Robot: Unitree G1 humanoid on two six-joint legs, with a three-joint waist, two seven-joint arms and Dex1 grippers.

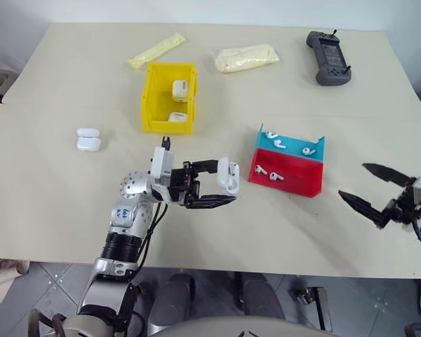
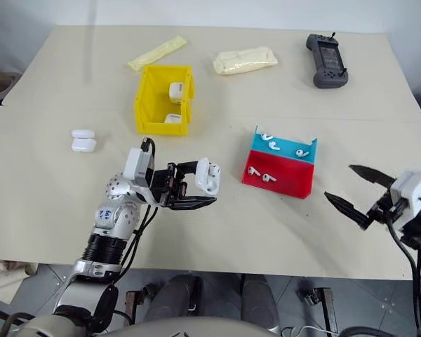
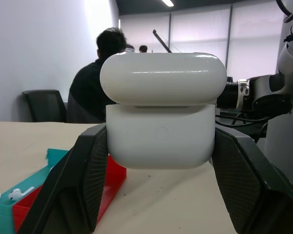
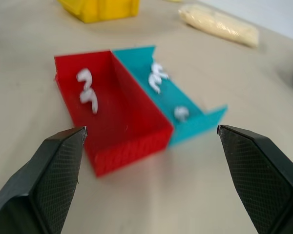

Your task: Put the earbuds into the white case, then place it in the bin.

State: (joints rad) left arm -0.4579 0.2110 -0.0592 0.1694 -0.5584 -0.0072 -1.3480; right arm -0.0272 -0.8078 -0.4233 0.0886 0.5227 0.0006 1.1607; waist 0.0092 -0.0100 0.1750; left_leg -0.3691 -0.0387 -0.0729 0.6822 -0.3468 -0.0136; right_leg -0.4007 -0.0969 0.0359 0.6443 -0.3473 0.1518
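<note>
A pale bench point(image 1: 70, 203) carries a good deal besides the task's things. Toward the far edge lie a long yellowish packet point(image 1: 156, 50), a cream-coloured pouch point(image 1: 246, 57) and a dark grey handheld controller point(image 1: 328, 57). On the robot's left side sits one open spare case point(image 1: 88, 139), its lid and body side by side, well apart from everything else. A person in dark clothes point(image 3: 90, 90) sits with their back turned beyond the bench in the left wrist view.

The yellow bin point(image 1: 168, 97) stands open toward the far middle of the bench, with two more white cases point(image 1: 179, 90) lying inside it. To the robot's right of it is the low red-and-blue tray point(image 1: 288, 163); small white earbuds point(image 1: 271, 173) lie loose in both its red and its blue compartments.

The left claw point(image 1: 223, 188) is clamped on the white case point(image 1: 229, 175), one black finger on each narrow side, held above the bench between the bin and the tray, nearer the robot than both. The case stands upright in the grip — lid uppermost, hinged top wide open — with its long axis running across from finger to finger.

The right claw point(image 1: 365, 186) hangs off to the robot's right of the tray, its fingers spread wide and holding nothing, pointing toward the tray. Bare bench lies between the held case and the bin.
</note>
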